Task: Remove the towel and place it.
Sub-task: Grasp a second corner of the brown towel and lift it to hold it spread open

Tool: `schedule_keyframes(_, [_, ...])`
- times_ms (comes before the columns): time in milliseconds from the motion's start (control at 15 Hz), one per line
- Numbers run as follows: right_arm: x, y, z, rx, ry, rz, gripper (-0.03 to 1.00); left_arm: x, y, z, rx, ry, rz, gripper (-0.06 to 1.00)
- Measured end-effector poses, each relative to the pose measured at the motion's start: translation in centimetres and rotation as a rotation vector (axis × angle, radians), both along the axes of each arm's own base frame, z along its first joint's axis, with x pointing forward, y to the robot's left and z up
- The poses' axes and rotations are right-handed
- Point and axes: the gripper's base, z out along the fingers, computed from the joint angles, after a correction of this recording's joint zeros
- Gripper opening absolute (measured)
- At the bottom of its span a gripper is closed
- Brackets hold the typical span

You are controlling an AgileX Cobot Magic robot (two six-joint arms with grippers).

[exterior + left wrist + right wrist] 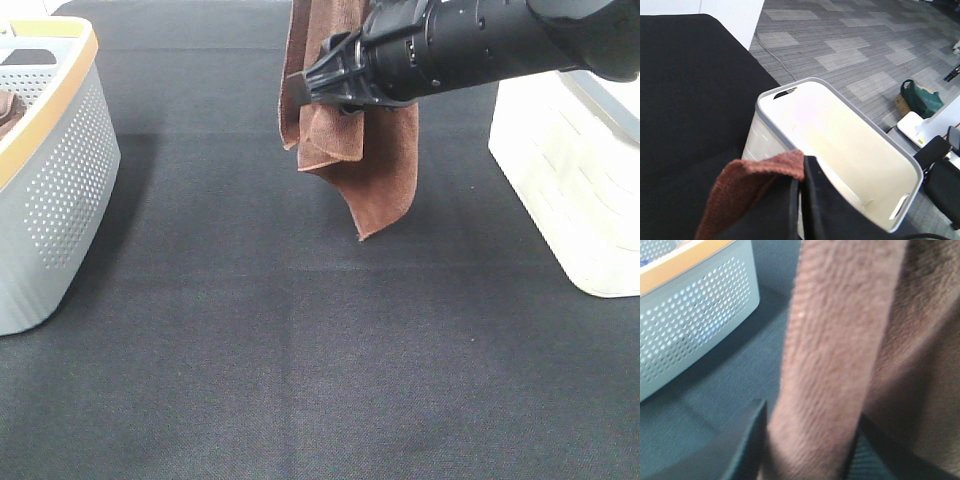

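Towel (372, 170) hangs over open mat (300, 350) between grey basket (55, 190) and white basket (560, 190), left gripper (800, 192) clamping its top, right gripper (318, 90) pinching a fold.

The high exterior camera is looking steeply down on the black table (250, 380), framing the grey perforated basket (55, 200) at left and the white basket (570, 200) at right. The left wrist camera is looking down into that white basket and out across the tiled floor (865, 45). The right wrist camera is sitting very close to the towel (840, 340), facing the grey perforated basket. All three are sharing the towel.
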Motion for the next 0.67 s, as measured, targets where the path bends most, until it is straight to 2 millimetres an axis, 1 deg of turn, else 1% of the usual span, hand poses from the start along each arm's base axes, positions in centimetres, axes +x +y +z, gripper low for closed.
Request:
schedule_keyframes(200, [-0.56,0.07,-0.25,-0.040,0.034,0.059,0.39,0.22,0.25,-0.14,0.047,-0.030,0.022,0.00])
schedule_keyframes(333, [-0.87,-0.12,0.28,-0.060,0.013,0.083,0.36,0.29,0.33,-0.18,0.061,-0.039,0.028,0.00])
schedule_keyframes(467, [-0.96,-0.24,0.52,-0.064,0.008,0.081,0.28,0.28,0.33,-0.20,0.063,-0.037,0.027,0.00])
schedule_keyframes(533, [-0.96,-0.24,0.52,-0.064,0.008,0.081,0.28,0.28,0.33,-0.20,0.063,-0.037,0.027,0.00])
schedule_keyframes(667, [-1.09,-0.33,0.41,-0.080,0.023,0.084,0.17,0.25,0.35,-0.31,0.075,-0.031,0.024,0.00])
